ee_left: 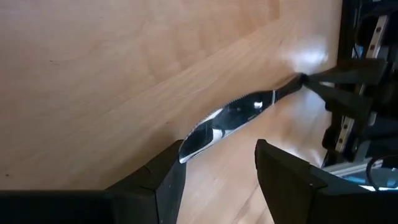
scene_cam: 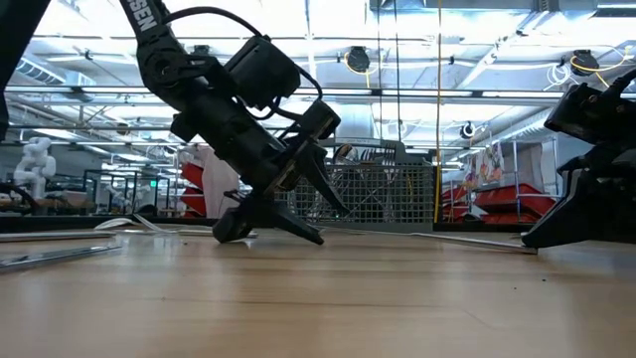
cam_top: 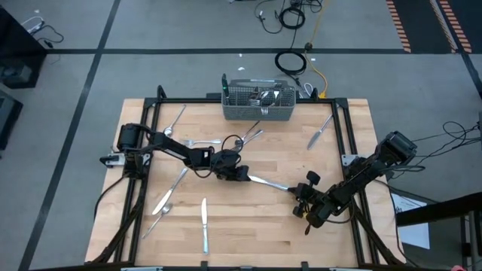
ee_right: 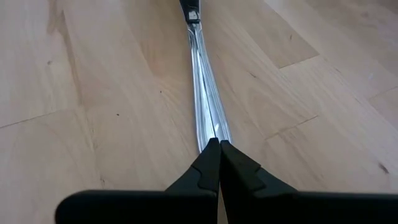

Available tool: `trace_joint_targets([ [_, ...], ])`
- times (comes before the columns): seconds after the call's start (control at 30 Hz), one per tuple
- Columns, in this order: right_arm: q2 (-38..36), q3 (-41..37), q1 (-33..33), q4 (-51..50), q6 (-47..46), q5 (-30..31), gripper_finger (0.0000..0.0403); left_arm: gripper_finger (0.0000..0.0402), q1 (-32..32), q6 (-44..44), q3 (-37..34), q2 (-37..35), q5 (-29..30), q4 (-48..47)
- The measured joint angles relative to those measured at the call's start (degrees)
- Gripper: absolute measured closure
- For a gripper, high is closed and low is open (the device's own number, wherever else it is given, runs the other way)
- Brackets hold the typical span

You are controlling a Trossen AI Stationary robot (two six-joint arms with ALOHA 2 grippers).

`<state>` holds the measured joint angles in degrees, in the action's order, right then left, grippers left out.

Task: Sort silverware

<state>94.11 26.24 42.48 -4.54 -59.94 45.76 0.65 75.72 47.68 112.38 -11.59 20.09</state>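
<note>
A silver table knife (cam_top: 269, 183) of the silverware lies on the wooden table between my two grippers. My right gripper (cam_top: 301, 194) is shut on its handle end. My left gripper (ee_left: 217, 155) is open and tilted down at the blade's tip (ee_left: 189, 144), with one finger on each side of it. More silverware lies flat and scattered across the table's left half and far side. My right gripper pinches the knife's handle end (ee_right: 210, 132) between its two shut fingers, coming slantwise down from the table's right side and pointing along the knife. The knife runs low along the table toward my left gripper. My left gripper: the blade's tip ends beside one finger (ee_left: 168, 177); I cannot tell if they touch.
A grey wire-mesh basket (cam_top: 258, 105) holding some silverware stands at the table's far edge. Loose pieces include a knife (cam_top: 203, 224) near the front, a knife (cam_top: 320, 132) at the far right and spoons (cam_top: 199, 141) by the left arm. The black frame rails (cam_top: 343, 128) border the table.
</note>
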Motion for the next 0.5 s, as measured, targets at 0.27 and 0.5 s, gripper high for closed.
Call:
trace_joint_targets([
  [0.27, 0.0, 0.0, 0.0, 0.0, 0.7, -0.1, 0.0403, 0.0208, 0.7, -0.5, 0.0, 0.0, 1.8, 0.2],
  [0.5, 0.0, 0.0, 0.0, 0.0, 0.7, -0.1, 0.0403, 0.0208, 1.0, -0.6, 0.0, 0.0, 4.2, 0.0],
])
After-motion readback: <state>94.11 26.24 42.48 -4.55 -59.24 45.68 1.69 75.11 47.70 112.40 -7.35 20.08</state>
